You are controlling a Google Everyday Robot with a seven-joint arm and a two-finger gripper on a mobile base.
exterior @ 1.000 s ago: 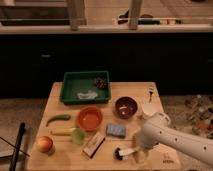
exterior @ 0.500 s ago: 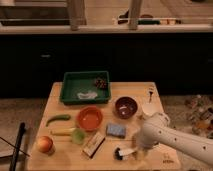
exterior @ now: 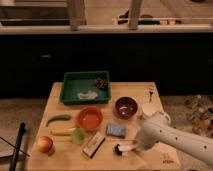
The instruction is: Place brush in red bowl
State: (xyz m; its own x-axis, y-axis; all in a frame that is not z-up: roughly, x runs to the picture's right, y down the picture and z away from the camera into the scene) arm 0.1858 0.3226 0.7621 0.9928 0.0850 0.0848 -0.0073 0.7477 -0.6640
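The brush [exterior: 121,148], with a dark head and a pale handle, lies on the wooden table [exterior: 55,100] near its front edge, right of centre. The red bowl [exterior: 90,118] stands empty at the table's middle, up and to the left of the brush. My gripper [exterior: 134,146] is at the end of the white arm [exterior: 170,140], which comes in from the lower right. The gripper is low over the brush's handle end and is mostly hidden by the arm.
A green tray [exterior: 85,89] stands at the back. A dark maroon bowl [exterior: 125,106], a white cup [exterior: 149,108], a blue sponge [exterior: 116,130], a flat box [exterior: 93,144], a green cup [exterior: 77,136], a banana [exterior: 63,132], a green vegetable [exterior: 58,119] and an apple [exterior: 45,144] lie around.
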